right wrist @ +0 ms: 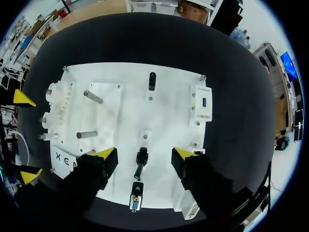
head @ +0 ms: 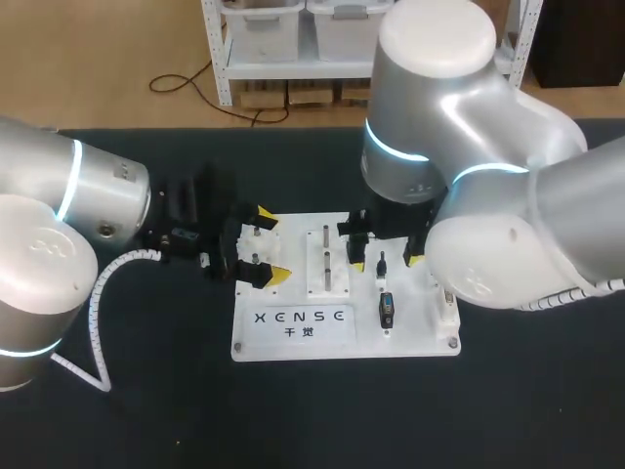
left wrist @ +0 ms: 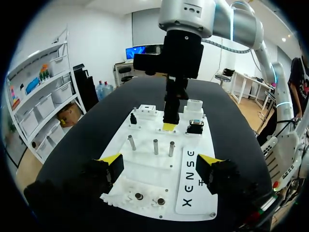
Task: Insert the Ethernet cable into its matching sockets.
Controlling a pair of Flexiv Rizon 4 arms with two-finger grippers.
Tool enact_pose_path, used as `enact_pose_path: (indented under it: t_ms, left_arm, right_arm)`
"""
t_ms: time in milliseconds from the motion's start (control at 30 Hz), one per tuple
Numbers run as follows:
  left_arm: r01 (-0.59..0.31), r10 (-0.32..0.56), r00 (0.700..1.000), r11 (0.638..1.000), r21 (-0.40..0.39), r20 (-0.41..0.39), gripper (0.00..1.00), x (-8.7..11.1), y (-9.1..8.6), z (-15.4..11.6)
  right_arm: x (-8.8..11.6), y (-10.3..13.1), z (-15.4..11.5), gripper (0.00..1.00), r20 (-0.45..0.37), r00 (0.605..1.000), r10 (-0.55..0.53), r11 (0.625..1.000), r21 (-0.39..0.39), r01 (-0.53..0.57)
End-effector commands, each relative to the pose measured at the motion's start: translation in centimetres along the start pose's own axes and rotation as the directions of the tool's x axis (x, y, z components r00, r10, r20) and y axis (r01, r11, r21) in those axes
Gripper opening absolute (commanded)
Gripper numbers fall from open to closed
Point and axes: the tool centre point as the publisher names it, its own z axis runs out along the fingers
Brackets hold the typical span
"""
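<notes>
The white task board (head: 293,337) lies in the middle of the black table. A short black cable plug (right wrist: 141,162) rests on it, seen from above as a small black piece (head: 382,264). My right gripper (right wrist: 145,153) hangs over that plug. Its yellow-tipped fingers (right wrist: 107,154) stand on either side with a gap, so it is open. A white socket block (right wrist: 203,104) sits at the board's edge to the right of it. My left gripper (head: 270,246) is open at the board's left end, astride the white gear block (left wrist: 145,193).
Three metal pegs (left wrist: 155,146) stand on the board between the two grippers. A blue-faced connector (head: 387,311) lies on the board near the right gripper. Another black plug (right wrist: 152,80) stands on the far side of the board. Bare black table surrounds the board.
</notes>
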Motion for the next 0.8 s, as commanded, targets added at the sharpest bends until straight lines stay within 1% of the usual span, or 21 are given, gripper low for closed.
enact_pose_path:
  t_ms: [33,67,133,300,367,400,467,500,567,600,800]
  left_arm:
    - [-0.002,0.002,1.0,1.0,-0.004,0.008,1.0,0.22,-0.08,0.04]
    - [-0.002,0.002,1.0,1.0,-0.004,0.008,1.0,0.22,-0.08,0.04]
    - [-0.002,0.002,1.0,1.0,-0.004,0.008,1.0,0.22,-0.08,0.04]
    - [-0.002,0.002,1.0,1.0,-0.004,0.008,1.0,0.22,-0.08,0.04]
    - [-0.002,0.002,1.0,1.0,-0.004,0.008,1.0,0.22,-0.08,0.04]
    - [-0.002,0.002,1.0,1.0,-0.004,0.008,1.0,0.22,-0.08,0.04]
    - [-0.002,0.002,1.0,1.0,-0.004,0.008,1.0,0.22,-0.08,0.04]
    - [-0.002,0.002,1.0,1.0,-0.004,0.008,1.0,0.22,-0.08,0.04]
    - [-0.002,0.002,1.0,1.0,-0.004,0.008,1.0,0.22,-0.08,0.04]
    - [-0.002,0.002,1.0,1.0,-0.004,0.008,1.0,0.22,-0.08,0.04]
    - [-0.002,0.002,1.0,1.0,-0.004,0.008,1.0,0.22,-0.08,0.04]
  right_arm:
    - [-0.04,-0.01,0.18,0.55,0.004,1.0,-0.003,1.0,0.002,0.003]
    - [-0.04,0.01,0.21,0.55,0.003,1.0,-0.003,1.0,0.001,0.003]
    - [-0.05,0.05,0.25,0.49,0.004,1.0,-0.007,1.0,-0.002,0.007]
    - [-0.08,0.02,0.37,0.47,0.005,1.0,-0.012,1.0,0.003,0.012]
    - [-0.09,0.01,0.39,0.43,0.005,1.0,-0.013,1.0,0.005,0.013]
    - [-0.09,0.0,0.39,0.38,0.004,1.0,-0.013,1.0,0.007,0.013]
    - [-0.08,0.0,0.38,0.26,0.004,1.0,-0.015,1.0,0.008,0.014]
    - [-0.08,0.0,0.38,0.23,0.004,1.0,-0.014,1.0,0.009,0.014]
    - [-0.07,-0.02,0.38,0.03,0.006,1.0,-0.013,1.0,0.009,0.013]
    - [-0.07,-0.04,0.37,0.0,0.007,1.0,-0.012,1.0,0.009,0.012]
    - [-0.21,-0.21,-0.14,0.0,0.015,1.0,-0.015,1.0,0.0,0.015]
